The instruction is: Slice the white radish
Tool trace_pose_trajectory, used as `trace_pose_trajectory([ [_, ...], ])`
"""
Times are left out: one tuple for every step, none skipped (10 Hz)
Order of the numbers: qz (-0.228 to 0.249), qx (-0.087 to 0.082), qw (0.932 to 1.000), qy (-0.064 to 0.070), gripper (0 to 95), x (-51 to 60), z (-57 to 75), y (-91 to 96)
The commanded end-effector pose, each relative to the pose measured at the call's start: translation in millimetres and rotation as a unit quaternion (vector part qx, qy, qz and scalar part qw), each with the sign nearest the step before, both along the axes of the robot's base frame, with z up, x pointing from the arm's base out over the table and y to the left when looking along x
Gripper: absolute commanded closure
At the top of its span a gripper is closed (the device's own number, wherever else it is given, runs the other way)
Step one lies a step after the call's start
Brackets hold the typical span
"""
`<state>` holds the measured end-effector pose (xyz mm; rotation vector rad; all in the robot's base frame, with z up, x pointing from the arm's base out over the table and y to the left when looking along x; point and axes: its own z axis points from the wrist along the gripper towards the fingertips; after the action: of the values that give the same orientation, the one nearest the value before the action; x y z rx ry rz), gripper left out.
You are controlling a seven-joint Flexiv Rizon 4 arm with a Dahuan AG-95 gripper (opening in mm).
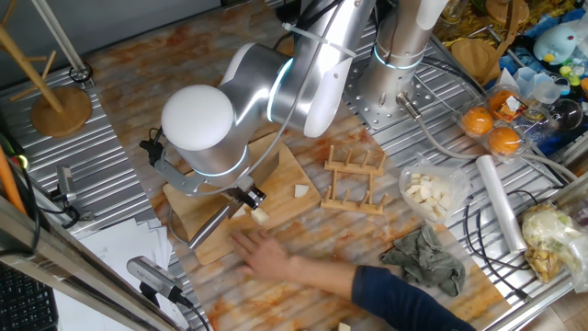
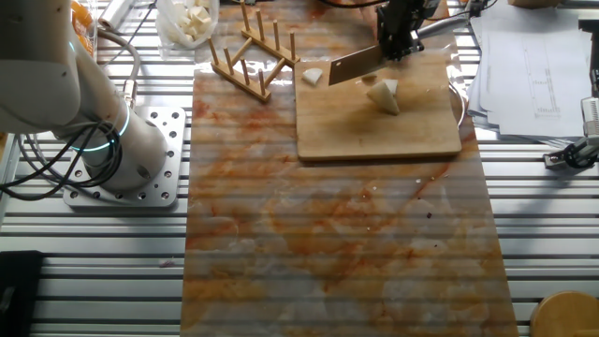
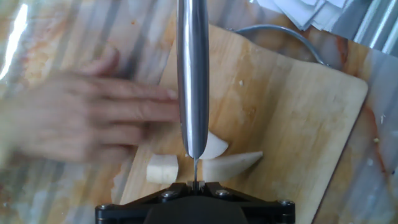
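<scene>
My gripper is shut on the blade of a steel knife. In the hand view the gripper holds the blade edge-on, over the wooden cutting board. The white radish lies under the blade in cream pieces: a stub, a rounded piece and a tapered piece. The radish also shows in the other fixed view below the blade, with a separate slice at the board's edge. That slice and the radish show on the board.
A person's hand rests on the board's near side, its fingers close to the blade. A wooden rack, a bag of pale cubes, a grey cloth, oranges and a film roll lie to the right.
</scene>
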<state>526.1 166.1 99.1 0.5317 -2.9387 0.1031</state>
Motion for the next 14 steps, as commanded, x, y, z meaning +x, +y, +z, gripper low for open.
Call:
trace_pose_trajectory([
  [0.000, 0.000, 1.0000, -0.001, 95.0, -0.7, 0.4, -0.5],
  [0.000, 0.000, 1.0000, -0.001, 95.0, -0.7, 0.4, -0.5],
  [0.000, 0.000, 1.0000, -0.002, 95.0, -0.7, 0.4, -0.5],
  [0.000, 0.000, 1.0000, -0.002, 95.0, -0.7, 0.4, -0.5],
  [0.000, 0.001, 1.0000, -0.002, 95.0, -0.7, 0.4, -0.5],
  [-0.001, 0.001, 1.0000, -0.002, 95.0, -0.7, 0.4, -0.5],
  [-0.001, 0.001, 1.0000, -0.002, 95.0, -0.7, 0.4, -0.5],
  [-0.003, 0.000, 1.0000, -0.003, 95.0, -0.7, 0.4, -0.5],
  [0.000, -0.002, 1.0000, -0.003, 95.0, -0.7, 0.4, -0.5],
  [0.007, -0.001, 1.0000, -0.002, 95.0, -0.7, 0.4, -0.5],
  [0.018, 0.002, 0.9998, -0.001, 95.0, -1.9, 1.6, -4.8],
  [0.019, 0.003, 0.9998, -0.001, 95.0, -2.8, 2.6, -7.6],
  [0.020, 0.001, 0.9998, 0.000, 95.0, -3.5, 3.1, -11.4],
  [0.023, 0.002, 0.9997, -0.001, 95.0, -3.0, 2.3, -16.0],
])
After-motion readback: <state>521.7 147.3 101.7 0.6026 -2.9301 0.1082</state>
